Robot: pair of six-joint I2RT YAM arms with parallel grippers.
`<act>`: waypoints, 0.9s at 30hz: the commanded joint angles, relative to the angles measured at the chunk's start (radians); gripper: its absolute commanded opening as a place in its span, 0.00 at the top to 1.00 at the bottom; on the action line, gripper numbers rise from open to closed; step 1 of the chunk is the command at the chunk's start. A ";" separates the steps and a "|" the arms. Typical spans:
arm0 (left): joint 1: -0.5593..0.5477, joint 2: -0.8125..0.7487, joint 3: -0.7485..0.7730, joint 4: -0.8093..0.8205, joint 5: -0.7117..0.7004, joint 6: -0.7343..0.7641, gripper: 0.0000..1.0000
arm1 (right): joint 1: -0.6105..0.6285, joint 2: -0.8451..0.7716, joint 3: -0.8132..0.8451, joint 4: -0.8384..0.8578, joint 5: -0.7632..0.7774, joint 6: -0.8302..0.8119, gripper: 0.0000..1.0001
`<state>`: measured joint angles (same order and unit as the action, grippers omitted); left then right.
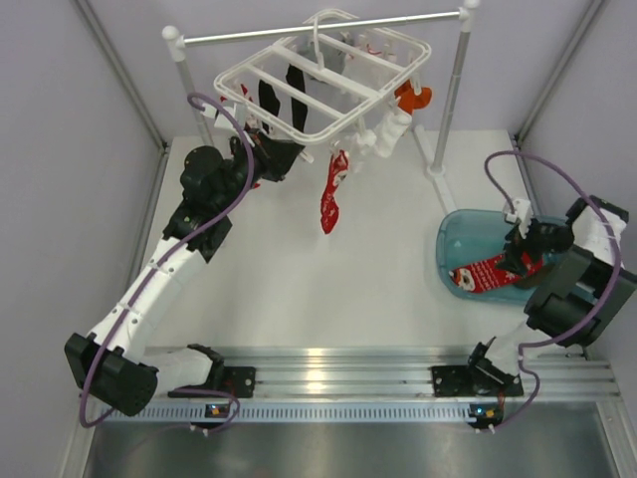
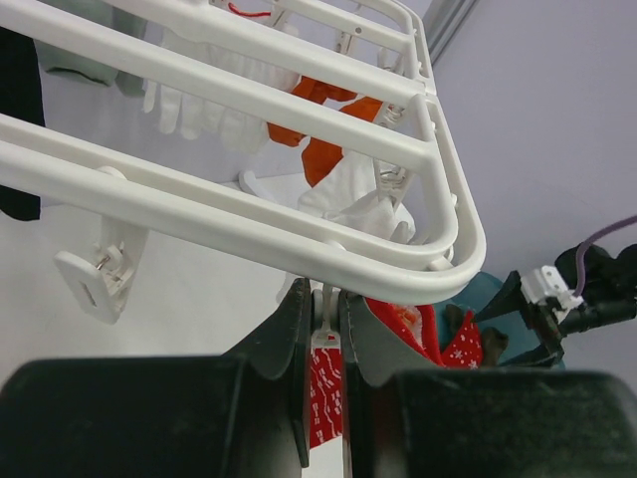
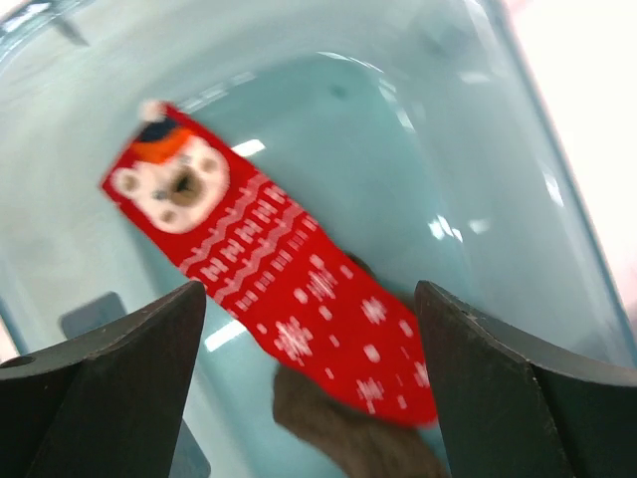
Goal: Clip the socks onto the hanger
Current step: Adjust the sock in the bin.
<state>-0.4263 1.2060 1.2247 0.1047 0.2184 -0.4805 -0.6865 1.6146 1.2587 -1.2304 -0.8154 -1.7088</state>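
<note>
The white hanger [image 1: 318, 85] hangs from a rail at the back and fills the left wrist view [image 2: 299, 224]. My left gripper [image 1: 302, 154] reaches under its front edge. In the left wrist view the gripper [image 2: 326, 334] is shut on a white clip [image 2: 327, 332]. A red patterned sock [image 2: 325, 393] hangs from another clip beyond it, also seen from the top [image 1: 333, 194]. My right gripper [image 1: 518, 249] hovers open over a teal bin [image 1: 453, 234]. Between its spread fingers [image 3: 309, 289] lies a red snowflake sock [image 3: 299, 289] on a brown sock [image 3: 338, 433].
A grey rail [image 1: 328, 25] on white posts carries the hanger. An orange sock [image 1: 413, 98], white socks [image 2: 204, 115] and a black sock [image 1: 269, 95] hang from other clips. An empty clip [image 2: 95, 279] dangles at the left. The bin wall [image 3: 518, 149] surrounds the right gripper.
</note>
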 commanded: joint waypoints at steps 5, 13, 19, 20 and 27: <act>0.001 -0.008 0.007 0.021 -0.017 0.006 1.00 | 0.199 -0.077 -0.174 -0.083 0.076 -0.371 0.18; 0.001 0.013 0.019 0.020 -0.014 -0.010 1.00 | 0.347 -0.147 -0.386 0.178 0.177 -0.480 0.18; 0.001 0.018 0.027 0.012 -0.017 -0.001 1.00 | 0.369 -0.052 -0.315 0.192 0.245 -0.436 0.21; 0.001 0.020 0.029 0.010 -0.017 -0.001 1.00 | 0.369 -0.035 -0.309 0.187 0.257 -0.440 0.23; 0.001 0.024 0.027 0.013 -0.016 -0.010 1.00 | 0.389 -0.007 -0.347 0.299 0.329 -0.408 0.51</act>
<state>-0.4263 1.2171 1.2247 0.1040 0.2180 -0.4812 -0.3267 1.5929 0.9161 -1.0199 -0.5102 -1.9766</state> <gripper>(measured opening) 0.137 0.512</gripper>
